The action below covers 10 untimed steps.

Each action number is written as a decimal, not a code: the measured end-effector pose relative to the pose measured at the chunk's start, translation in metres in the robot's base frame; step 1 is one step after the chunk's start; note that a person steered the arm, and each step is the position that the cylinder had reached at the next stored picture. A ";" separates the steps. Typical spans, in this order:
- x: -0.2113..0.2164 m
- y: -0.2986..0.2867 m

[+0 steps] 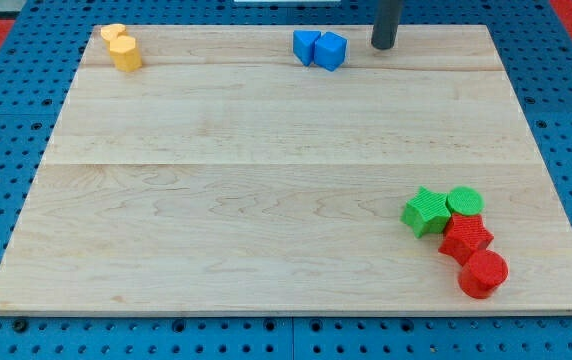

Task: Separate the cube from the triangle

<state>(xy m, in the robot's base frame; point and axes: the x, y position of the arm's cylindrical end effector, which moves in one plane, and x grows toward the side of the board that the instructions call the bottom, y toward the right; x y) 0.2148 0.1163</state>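
A pale wooden board (266, 200) on blue pegboard. At the top centre, a blue plastic cube (306, 46) touches a blue plastic triangle (331, 50), both close to the board's top edge. My tip (383, 46), a dark rod with no jaws to open or close, stands just right of the cube. Separation appears not yet begun; the next push likely needs to wedge between them, driving one downward into open board.

The rod (385, 24) is cut off by the frame's top edge — only its lower stretch shows, upper middle right. The two blue blocks (319, 48) touch, and the left is the triangle and the right the cube. The two yellow blocks (120, 46), upper left, overlap — their shapes are unclear.
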 end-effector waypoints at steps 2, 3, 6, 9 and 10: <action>0.075 -0.115; 0.065 -0.118; 0.123 -0.034; 0.213 0.009; 0.208 0.006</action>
